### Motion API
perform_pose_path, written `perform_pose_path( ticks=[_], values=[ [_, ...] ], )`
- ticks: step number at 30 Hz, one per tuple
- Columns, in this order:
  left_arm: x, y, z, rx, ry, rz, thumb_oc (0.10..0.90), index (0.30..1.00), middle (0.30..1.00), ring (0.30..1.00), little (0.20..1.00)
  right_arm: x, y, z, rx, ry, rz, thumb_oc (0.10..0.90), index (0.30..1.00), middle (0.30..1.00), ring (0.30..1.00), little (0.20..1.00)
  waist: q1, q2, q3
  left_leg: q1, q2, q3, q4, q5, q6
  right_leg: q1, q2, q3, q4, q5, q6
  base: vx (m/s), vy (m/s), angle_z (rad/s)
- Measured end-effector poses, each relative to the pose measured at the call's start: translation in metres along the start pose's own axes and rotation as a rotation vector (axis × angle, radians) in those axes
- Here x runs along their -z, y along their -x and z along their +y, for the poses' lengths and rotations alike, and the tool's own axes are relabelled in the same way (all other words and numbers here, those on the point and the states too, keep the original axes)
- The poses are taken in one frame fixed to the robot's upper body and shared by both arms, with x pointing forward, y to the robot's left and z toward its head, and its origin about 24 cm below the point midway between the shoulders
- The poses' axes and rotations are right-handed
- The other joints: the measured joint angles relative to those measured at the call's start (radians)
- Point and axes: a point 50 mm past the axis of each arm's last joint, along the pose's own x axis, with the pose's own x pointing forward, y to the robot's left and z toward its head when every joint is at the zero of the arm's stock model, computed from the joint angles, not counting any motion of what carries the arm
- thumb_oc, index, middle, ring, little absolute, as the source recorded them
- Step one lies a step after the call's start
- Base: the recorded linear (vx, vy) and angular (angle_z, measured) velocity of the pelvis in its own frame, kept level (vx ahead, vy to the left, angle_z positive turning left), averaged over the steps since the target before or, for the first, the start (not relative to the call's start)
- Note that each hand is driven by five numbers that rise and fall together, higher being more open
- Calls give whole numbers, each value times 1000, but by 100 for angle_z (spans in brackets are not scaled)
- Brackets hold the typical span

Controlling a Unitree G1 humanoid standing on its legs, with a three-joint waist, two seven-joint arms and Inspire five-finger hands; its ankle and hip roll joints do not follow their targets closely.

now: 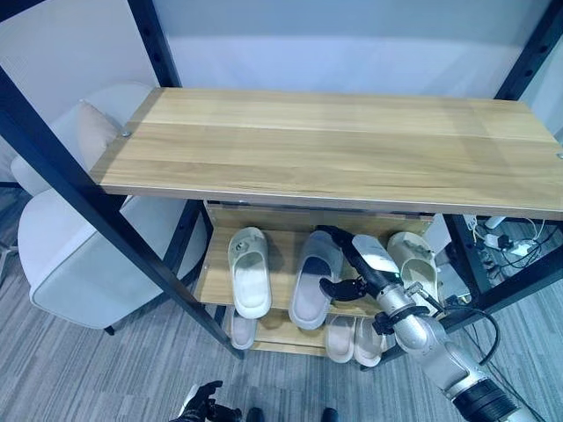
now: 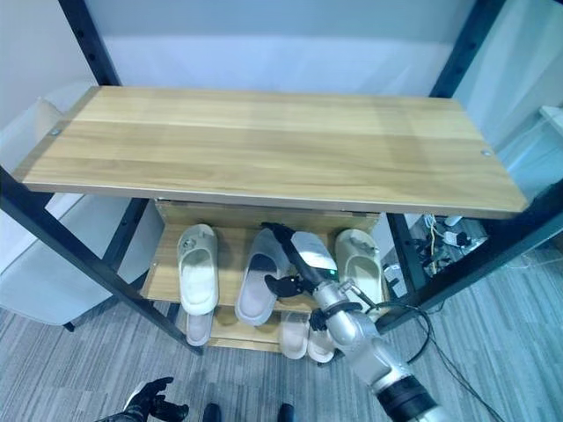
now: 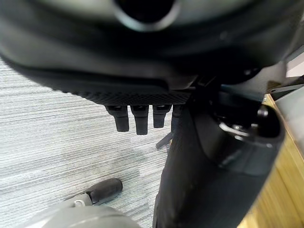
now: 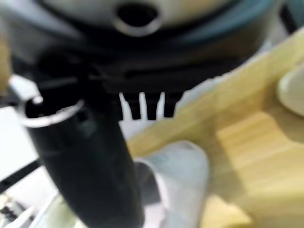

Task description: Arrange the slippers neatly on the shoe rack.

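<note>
Left eye view: the right robot hand (image 1: pixel 362 260), fingers straight, lies at the grey slipper's (image 1: pixel 314 275) right edge, at a slant to its front-to-back length.

The wooden top (image 1: pixel 334 145) overhangs the rack (image 1: pixel 215 264); slippers (image 1: pixel 250 268) crowd its shelf, leaving narrow gaps between.

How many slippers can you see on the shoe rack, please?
6: on the upper shelf, a cream slipper, a grey slipper and a right-end slipper; three on the lower shelf. Others may be hidden.
</note>
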Motion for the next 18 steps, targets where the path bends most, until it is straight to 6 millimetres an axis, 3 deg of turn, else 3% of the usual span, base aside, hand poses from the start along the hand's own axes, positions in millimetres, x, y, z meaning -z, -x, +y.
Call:
perform_pose_path(
  ticks=[6, 18],
  values=[
    [-1, 0, 0, -4, 1, -4, 800, 900, 900, 900, 900, 9, 1, -4, 34, -10, 46, 800, 900, 900, 900, 900, 0, 0, 2, -14, -3, -4, 0, 0, 0, -11, -4, -7, 0, 0, 1, 1, 3, 1],
    [-4, -1, 1, -33, 4, -12, 800, 900, 900, 900, 900, 3, -4, 0, 122, -274, 81, 800, 900, 900, 900, 900, 1, 3, 19, -22, -5, -4, 0, 0, 0, -20, -6, -8, 0, 0, 1, 16, 10, 0]
  ],
)
